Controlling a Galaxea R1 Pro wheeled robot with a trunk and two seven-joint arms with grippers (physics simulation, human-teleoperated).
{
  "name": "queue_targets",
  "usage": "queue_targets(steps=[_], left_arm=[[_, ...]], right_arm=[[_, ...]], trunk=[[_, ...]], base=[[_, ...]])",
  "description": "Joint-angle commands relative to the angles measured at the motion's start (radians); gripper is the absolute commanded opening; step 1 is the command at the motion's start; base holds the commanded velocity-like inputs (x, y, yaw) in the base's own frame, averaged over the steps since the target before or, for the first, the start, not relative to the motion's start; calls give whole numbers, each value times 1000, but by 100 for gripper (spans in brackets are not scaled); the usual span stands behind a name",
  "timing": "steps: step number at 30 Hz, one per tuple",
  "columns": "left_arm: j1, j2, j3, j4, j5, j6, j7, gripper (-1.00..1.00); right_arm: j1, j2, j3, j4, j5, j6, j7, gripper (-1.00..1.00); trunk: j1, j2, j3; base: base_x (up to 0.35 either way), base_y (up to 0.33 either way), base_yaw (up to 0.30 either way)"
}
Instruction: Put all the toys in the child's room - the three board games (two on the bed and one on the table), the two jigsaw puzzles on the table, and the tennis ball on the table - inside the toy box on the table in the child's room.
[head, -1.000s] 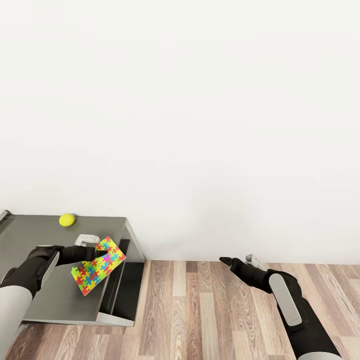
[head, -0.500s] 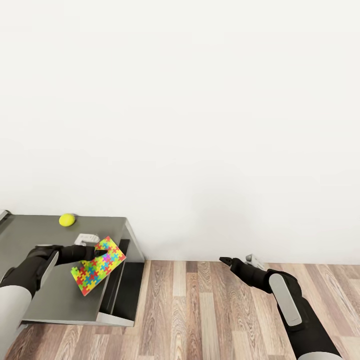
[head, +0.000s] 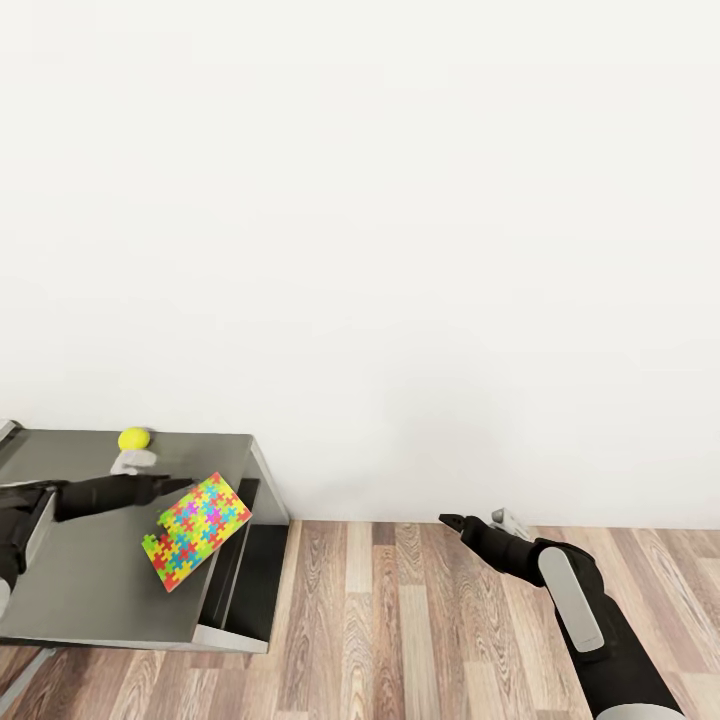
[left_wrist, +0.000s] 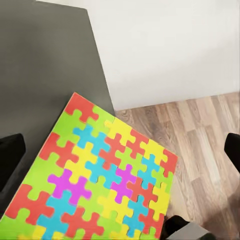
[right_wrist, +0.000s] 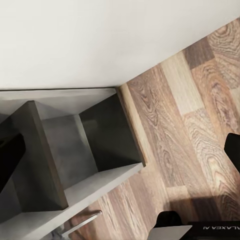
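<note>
Head view: at the far left, the left arm is stretched over the dark grey table (head: 90, 590), its left gripper (head: 168, 486) pointing toward the jigsaw puzzle (head: 198, 531). The fingers are spread apart, one dark tip seen at either edge of the left wrist view with nothing clamped between them, and the puzzle (left_wrist: 97, 177) is seen lying flat below them. Whether a fingertip touches the board's near edge cannot be told from the head view.

Just behind the gripper, near the table's back edge by the white wall (head: 400, 220), the small yellow-green tennis ball (head: 134, 439) is seen resting on the tabletop, apart from the puzzle.

The puzzle is placed at the table's right end, turned at an angle, with one corner reaching past the table edge over the open shelf section (head: 245, 570) below. In the left wrist view, that overhanging corner is seen above the wood floor (left_wrist: 205, 135).

Further right, bare wood-plank floor (head: 400, 620) is seen meeting the wall.

At the right, the right arm is held out over the floor, well apart from the table. The right gripper (head: 452, 521) is empty, its fingers parted, as is shown by the two separated dark tips in the right wrist view, which looks down on the table's shelf section (right_wrist: 75, 150) and the floor.
</note>
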Motion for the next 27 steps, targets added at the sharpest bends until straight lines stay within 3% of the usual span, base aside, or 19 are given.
queue_targets(steps=[1,10,11,20,27], left_arm=[[-1,6,11,-1,-10,10,-34,100],[-1,65,29,-3,-10,14,-273,100],[-1,76,30,-3,-10,15,-329,100],[-1,92,30,-3,-10,16,-427,100],[-1,91,28,-4,-8,17,-432,100]], right_arm=[[-1,0,-1,-1,-1,5,1,100],[-1,1,-1,-1,-1,5,0,100],[-1,1,-1,-1,0,5,0,100],[0,0,-1,-2,-1,-12,1,100],[1,6,3,-2,-1,-32,1,100]], trunk=[[0,-1,-1],[0,-1,-1],[0,-1,-1],[0,-1,-1],[0,-1,-1]], base=[[0,0,0],[0,0,0],[0,0,0],[0,0,0],[0,0,0]])
